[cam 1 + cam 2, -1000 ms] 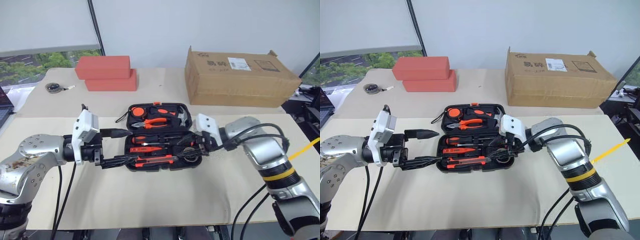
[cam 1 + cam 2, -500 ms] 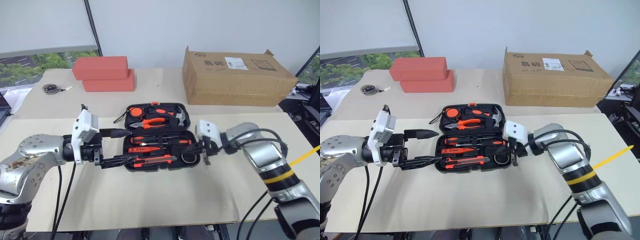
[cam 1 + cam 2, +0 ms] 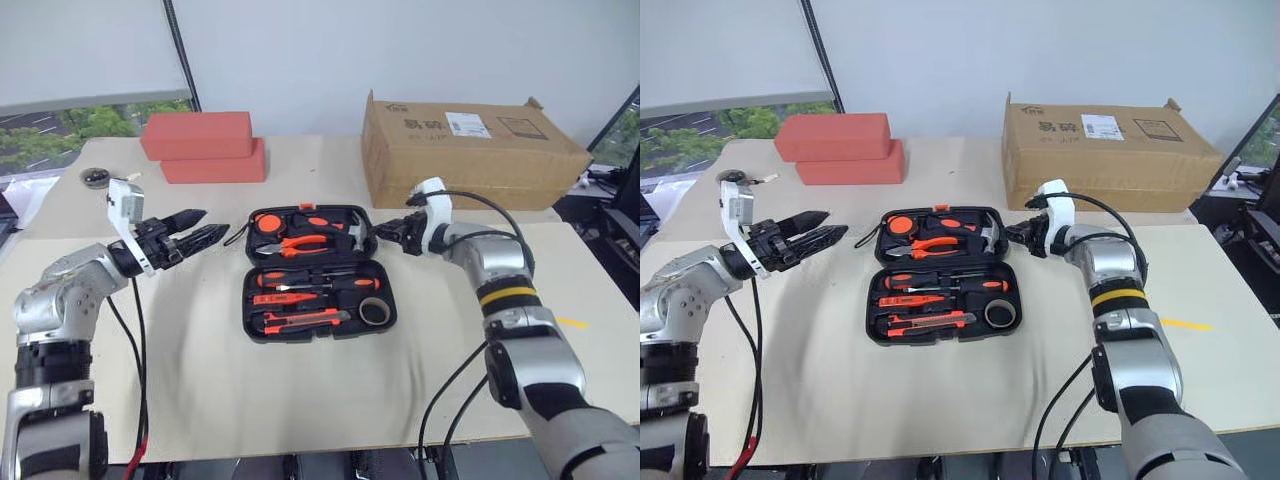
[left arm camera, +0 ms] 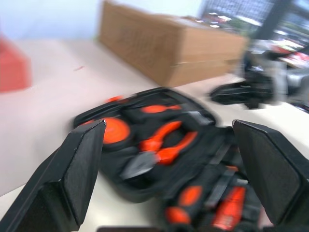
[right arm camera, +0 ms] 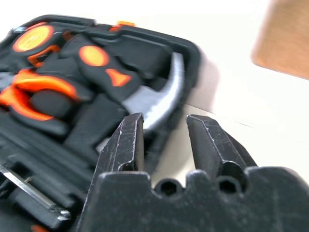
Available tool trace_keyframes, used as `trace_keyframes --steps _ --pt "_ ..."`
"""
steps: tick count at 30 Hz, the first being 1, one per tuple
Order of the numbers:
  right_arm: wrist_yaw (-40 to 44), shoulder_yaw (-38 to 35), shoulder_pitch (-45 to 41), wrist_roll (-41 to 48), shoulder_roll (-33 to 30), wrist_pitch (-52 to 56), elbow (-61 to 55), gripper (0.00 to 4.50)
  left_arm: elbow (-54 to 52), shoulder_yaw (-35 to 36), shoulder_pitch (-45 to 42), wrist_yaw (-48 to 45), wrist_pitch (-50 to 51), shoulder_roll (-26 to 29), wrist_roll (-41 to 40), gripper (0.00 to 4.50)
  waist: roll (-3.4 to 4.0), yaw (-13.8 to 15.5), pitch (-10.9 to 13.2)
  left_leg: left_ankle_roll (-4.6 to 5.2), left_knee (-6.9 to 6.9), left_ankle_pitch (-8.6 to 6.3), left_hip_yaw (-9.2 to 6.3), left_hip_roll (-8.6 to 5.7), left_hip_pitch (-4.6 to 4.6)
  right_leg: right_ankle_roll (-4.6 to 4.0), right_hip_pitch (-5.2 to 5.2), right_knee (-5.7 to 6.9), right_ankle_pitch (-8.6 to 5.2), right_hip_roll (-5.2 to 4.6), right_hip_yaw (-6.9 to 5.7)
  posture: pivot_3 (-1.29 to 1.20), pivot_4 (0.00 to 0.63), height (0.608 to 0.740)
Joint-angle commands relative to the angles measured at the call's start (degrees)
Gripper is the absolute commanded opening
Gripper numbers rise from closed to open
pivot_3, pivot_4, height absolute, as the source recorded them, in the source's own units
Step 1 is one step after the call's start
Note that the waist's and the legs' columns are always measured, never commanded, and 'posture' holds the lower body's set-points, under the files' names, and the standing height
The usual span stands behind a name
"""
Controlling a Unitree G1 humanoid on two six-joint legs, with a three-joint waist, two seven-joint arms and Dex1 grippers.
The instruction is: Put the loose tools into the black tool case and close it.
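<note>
The black tool case (image 3: 247,290) lies open in the middle of the table. In its near half sit two screwdrivers (image 3: 312,280), the slim orange tester (image 3: 283,298), the utility knife (image 3: 305,320) and the dark tape roll (image 3: 373,312). The far half holds pliers (image 3: 310,240) and a hammer (image 3: 362,232). My left gripper (image 3: 203,227) hovers open and empty to the left of the case's far left corner. By the far right corner, next to the hammer head (image 5: 159,99), my right gripper (image 3: 385,232) has its fingers a small gap apart with nothing between them.
A cardboard box (image 3: 470,150) stands at the back right, just behind my right arm. Two stacked red blocks (image 3: 200,147) are at the back left, with a small round object (image 3: 97,177) further left. A yellow mark (image 3: 570,322) lies near the table's right edge.
Both grippers left the case's near half. The left one drew back to the left and further away; the right one swung from the tape roll to the far right corner.
</note>
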Motion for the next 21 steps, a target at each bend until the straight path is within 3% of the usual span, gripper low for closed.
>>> trace_keyframes --steps 1,11,12,13,16,21 --pt "-0.69 -2.68 -4.16 0.88 1.11 -1.14 6.42 1.74 7.46 -2.24 -5.05 -1.48 -2.77 -0.37 4.43 4.5 0.0 -0.2 0.0 0.0 -0.01 0.0 0.01 0.0 -0.01 0.0 -0.01 -0.01 0.0 0.01 -0.01 0.0 0.15 0.712" --pt "1.96 -6.18 -7.31 3.05 3.34 1.07 11.73 1.74 23.48 -2.39 -14.04 1.56 -5.77 -3.93 10.81 4.5 0.0 -1.37 0.0 -0.01 -0.02 0.0 0.04 0.0 -0.18 -0.01 -0.19 0.01 0.01 -0.01 0.01 0.0 0.15 0.712" --pt "1.89 -6.48 -7.45 3.07 3.46 1.11 11.91 1.24 24.15 -2.65 -14.32 1.5 -6.09 -4.19 11.32 4.5 0.0 -1.42 0.0 -0.01 -0.03 0.0 0.04 0.01 -0.17 0.0 -0.19 0.02 0.01 -0.02 0.01 0.0 0.15 0.712" --pt "2.07 -6.44 -7.56 2.83 3.53 0.94 12.0 1.14 24.81 -2.78 -14.62 1.47 -6.25 -4.49 11.75 4.5 0.0 -1.46 0.0 -0.01 -0.03 0.0 0.04 0.01 -0.16 -0.01 -0.19 0.04 0.02 -0.01 0.01 0.0 0.15 0.712" --pt "2.81 -6.29 -7.77 2.29 3.82 1.17 12.22 0.1 26.38 -3.14 -15.28 1.45 -6.28 -5.5 13.14 4.5 0.0 -1.52 0.0 -0.03 -0.03 0.01 0.05 0.02 -0.16 -0.01 -0.23 0.09 0.02 -0.01 0.02 0.0 0.15 0.712" --pt "2.88 -6.0 -7.66 1.77 4.32 1.51 12.7 0.04 28.19 -3.32 -16.07 1.67 -6.41 -7.27 15.0 4.5 0.0 -1.66 0.0 -0.05 -0.03 0.02 0.1 0.03 -0.17 -0.02 -0.3 0.15 0.02 -0.01 0.05 0.0 0.15 0.712"
